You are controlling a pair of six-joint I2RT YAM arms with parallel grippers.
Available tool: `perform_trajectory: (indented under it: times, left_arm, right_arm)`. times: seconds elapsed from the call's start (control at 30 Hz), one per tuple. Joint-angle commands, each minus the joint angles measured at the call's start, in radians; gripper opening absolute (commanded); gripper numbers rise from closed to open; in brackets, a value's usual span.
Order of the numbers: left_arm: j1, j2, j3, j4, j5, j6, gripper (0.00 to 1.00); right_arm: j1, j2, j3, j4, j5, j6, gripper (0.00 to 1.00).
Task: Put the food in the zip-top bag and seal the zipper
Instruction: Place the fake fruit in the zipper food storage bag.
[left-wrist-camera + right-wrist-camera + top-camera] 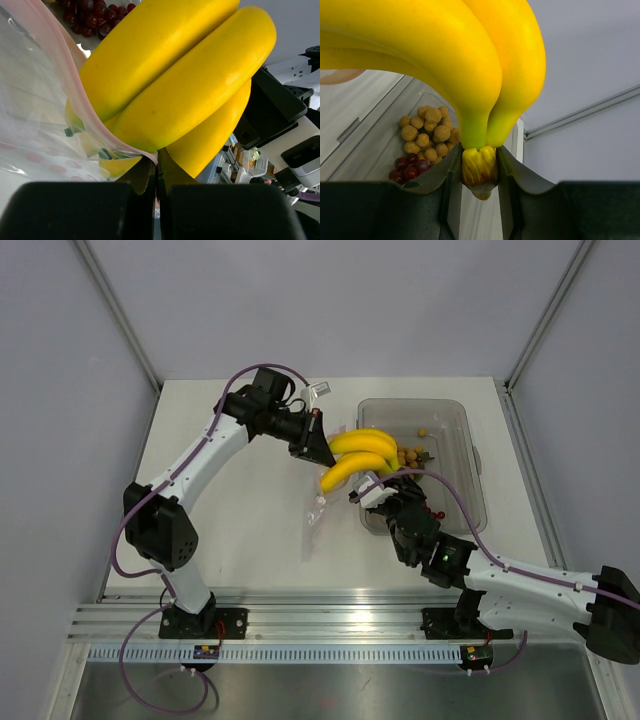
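Right end effector (480, 169) is pinching the stem of the bananas (445, 60). The bunch is held off the table (240, 540), at centre frame in the top view, across the left edge of the tray (470, 455).

Left end effector (156, 172) has its fingers pressed together on the zipper (75, 80) edge of the zip-top bag (35, 100). It holds the mouth up just left of the bunch.

Key relation: in the top view the bunch's long axis runs right to left. The stem is at the right and the free tips point left at the bag.

In the left wrist view the pink strip crosses in front of the lower tips. We judge the tips just inside the mouth, with most of the bunch outside. The coming move calls for a push leftward along that axis.

Grapes (407, 170) and tan round fruits (427, 132) lie in the tray, not yet bagged.
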State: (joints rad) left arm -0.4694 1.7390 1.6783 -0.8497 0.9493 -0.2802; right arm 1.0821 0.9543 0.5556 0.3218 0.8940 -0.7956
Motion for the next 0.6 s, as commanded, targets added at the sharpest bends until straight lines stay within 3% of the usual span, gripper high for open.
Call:
perform_trajectory:
  times: [0.0, 0.27, 0.43, 0.57]
  left_arm:
    - [-0.014, 0.001, 0.060, 0.060, 0.094, -0.046, 0.00]
    - [-0.014, -0.001, 0.083, 0.047, 0.098, -0.050, 0.00]
    - [-0.014, -0.002, 0.069, 0.049, 0.103, -0.051, 0.00]
    - [-0.008, -0.010, 0.067, 0.046, 0.105, -0.045, 0.00]
  right_arm:
    - [0.022, 0.029, 0.021, 0.040, -0.041, -0.096, 0.00]
    - [0.024, 0.093, 0.018, 0.037, -0.036, -0.125, 0.00]
    - [0.027, 0.167, 0.001, 0.114, 0.013, -0.253, 0.00]
    - [0.027, 0.149, -0.034, 0.117, 0.022, -0.263, 0.00]
